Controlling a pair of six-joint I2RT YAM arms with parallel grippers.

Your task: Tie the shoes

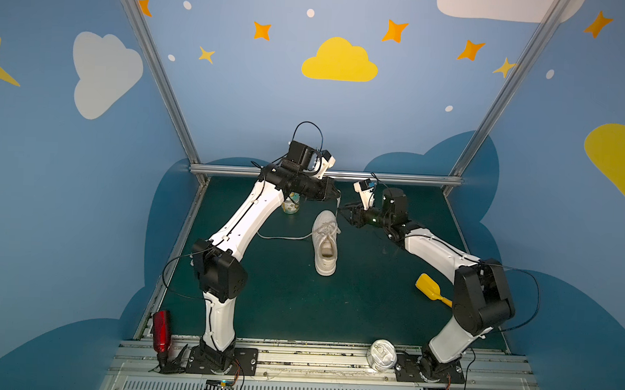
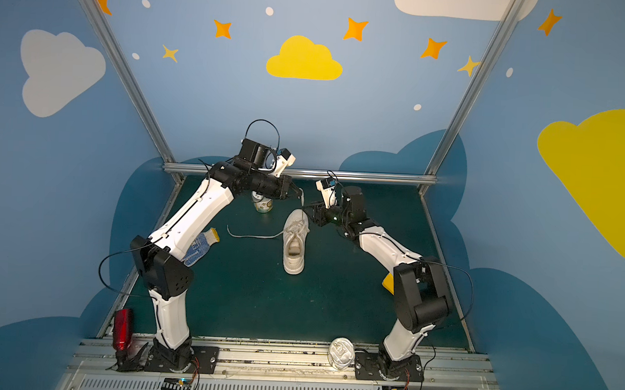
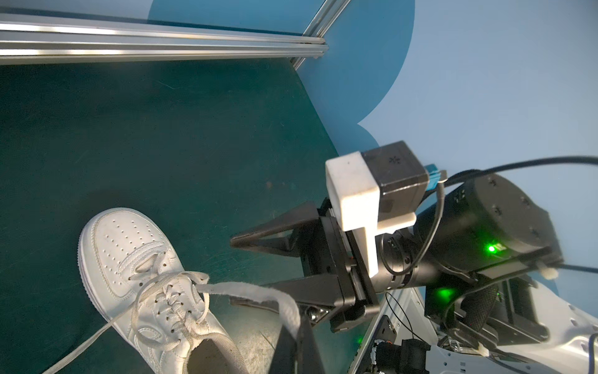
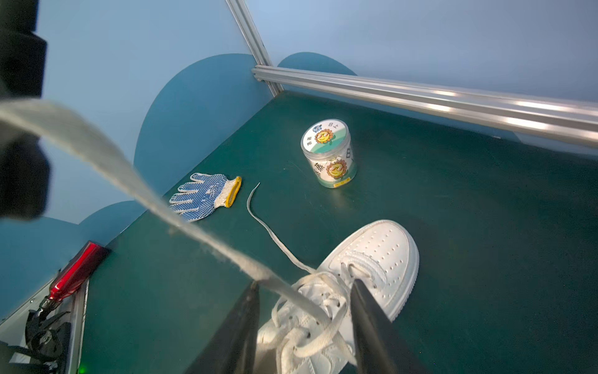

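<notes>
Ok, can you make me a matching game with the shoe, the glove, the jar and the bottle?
1 sneaker
2 glove
3 jar
4 bottle

A red, front left corner
B blue dots, yellow cuff
C sunflower faces, standing upright
D white, one lace held up by the left gripper

Pairs: 1-D, 2-B, 3-C, 4-A

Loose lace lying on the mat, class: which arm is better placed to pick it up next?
Right, probably. The left gripper is shut on the other lace, holding it raised above the sneaker. The right gripper is open, gripping nothing, though it must reach across the sneaker for the loose lace.
</notes>
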